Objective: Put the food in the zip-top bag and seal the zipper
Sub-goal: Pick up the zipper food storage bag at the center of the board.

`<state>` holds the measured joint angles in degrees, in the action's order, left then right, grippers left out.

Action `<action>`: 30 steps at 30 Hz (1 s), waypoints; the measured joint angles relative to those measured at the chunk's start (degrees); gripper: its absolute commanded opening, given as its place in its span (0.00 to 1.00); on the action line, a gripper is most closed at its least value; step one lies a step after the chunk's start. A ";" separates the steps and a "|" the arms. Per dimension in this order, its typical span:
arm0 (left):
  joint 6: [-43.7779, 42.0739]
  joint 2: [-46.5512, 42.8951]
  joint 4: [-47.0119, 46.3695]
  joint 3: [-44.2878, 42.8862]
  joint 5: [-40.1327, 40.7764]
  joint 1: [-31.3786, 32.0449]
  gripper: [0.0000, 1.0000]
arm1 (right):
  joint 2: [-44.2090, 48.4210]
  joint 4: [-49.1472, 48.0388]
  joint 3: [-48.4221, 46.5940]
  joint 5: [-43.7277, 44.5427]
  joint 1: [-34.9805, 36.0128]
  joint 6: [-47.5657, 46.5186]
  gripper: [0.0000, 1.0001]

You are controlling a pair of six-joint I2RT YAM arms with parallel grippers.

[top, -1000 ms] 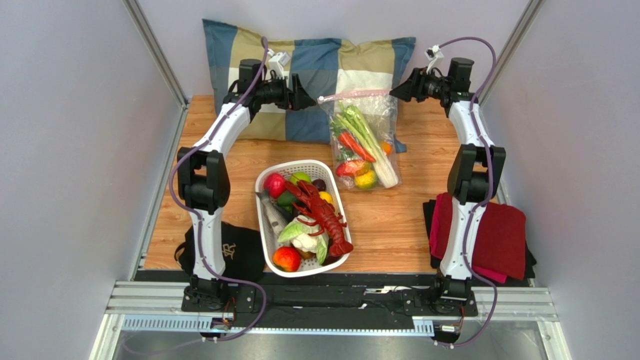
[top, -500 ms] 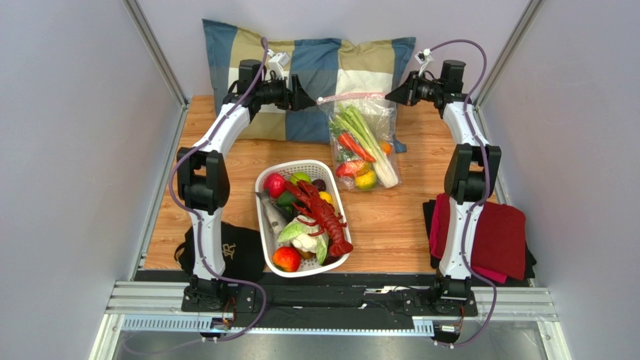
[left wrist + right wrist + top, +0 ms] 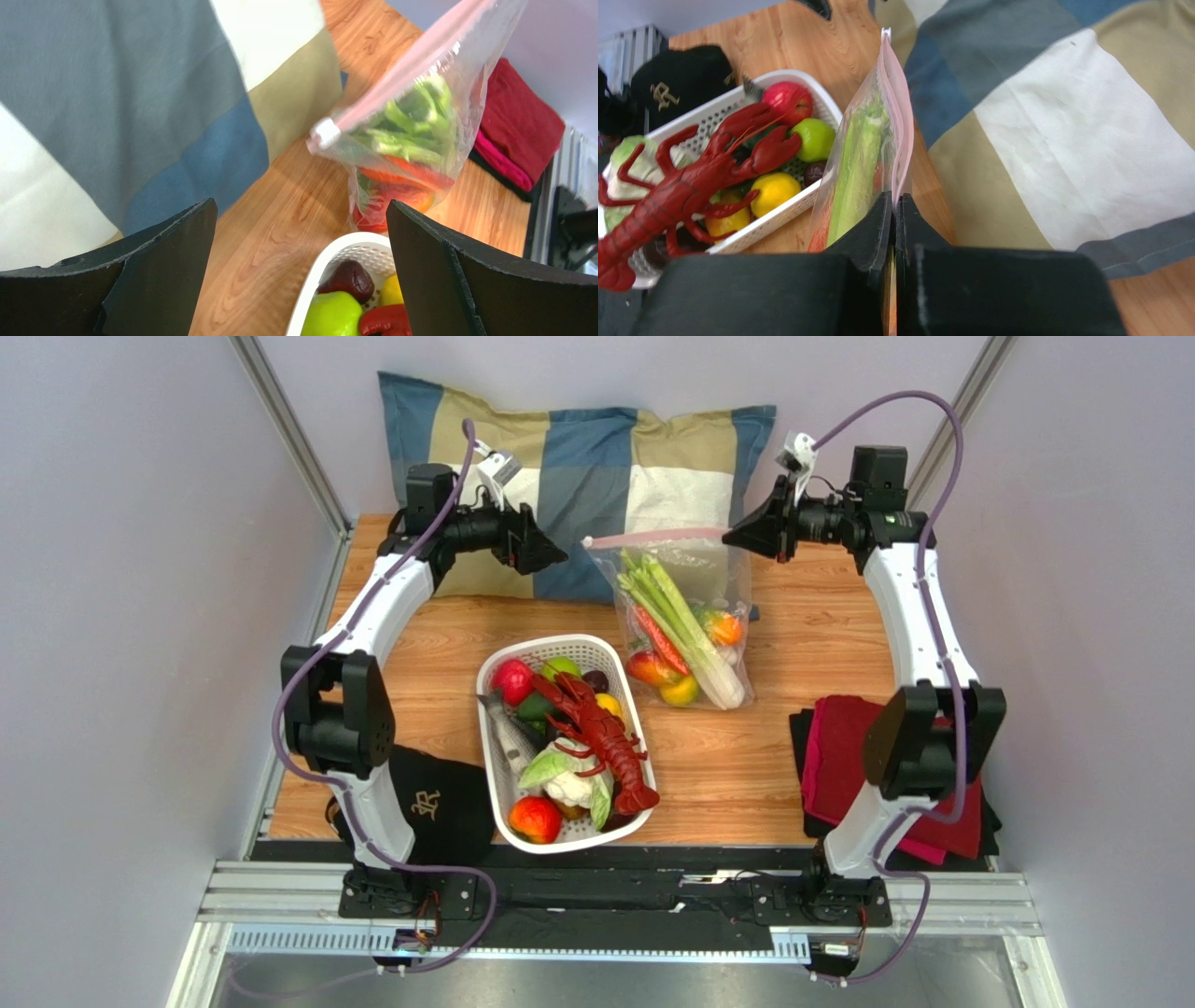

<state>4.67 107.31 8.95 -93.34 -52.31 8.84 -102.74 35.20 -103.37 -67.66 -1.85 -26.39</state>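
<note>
The zip-top bag (image 3: 687, 637) hangs from its pinkish zipper (image 3: 659, 541), its bottom clear of the wooden table. Inside it is food: a green-and-white stalk (image 3: 680, 623), a red chili (image 3: 650, 633) and an orange (image 3: 725, 627). My right gripper (image 3: 739, 536) is shut on the zipper's right end, and the strip (image 3: 899, 119) runs away from the pinched fingers (image 3: 894, 199). My left gripper (image 3: 557, 555) stands open with nothing in it, left of the bag. In the left wrist view the zipper's white end tab (image 3: 324, 131) lies beyond the wide fingers (image 3: 302, 210).
A white basket (image 3: 490, 742) with a red lobster (image 3: 606, 735) and more toy food sits at centre front. A checked pillow (image 3: 589, 462) lies along the back. A black cap (image 3: 435, 805) is at front left and red cloth (image 3: 847, 741) at front right.
My right gripper shut on the zipper's right end and raised it, so the bag now hangs. My left gripper drew back to the left, away from the bag.
</note>
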 measured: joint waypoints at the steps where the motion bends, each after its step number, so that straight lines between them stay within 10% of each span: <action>1: -1.53 -1.16 -0.24 0.68 -0.90 -0.04 0.99 | 2.12 2.47 1.01 -0.15 0.28 -4.07 0.00; 8: -17.70 -5.11 5.60 1.07 -5.95 0.66 0.95 | 15.50 17.94 15.37 1.49 1.03 -34.16 0.00; 16: -40.33 -10.45 17.40 5.73 -6.58 5.66 0.92 | 28.83 20.26 31.50 3.74 0.85 -48.00 0.00; 30: -39.30 -13.25 9.66 11.02 -7.39 10.19 0.98 | 44.02 17.16 42.53 4.17 -0.09 -58.62 0.00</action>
<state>-34.63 94.06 18.61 -82.32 -59.70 19.03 -58.72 52.36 -60.84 -63.48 -1.93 -85.01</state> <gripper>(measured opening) 0.972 0.014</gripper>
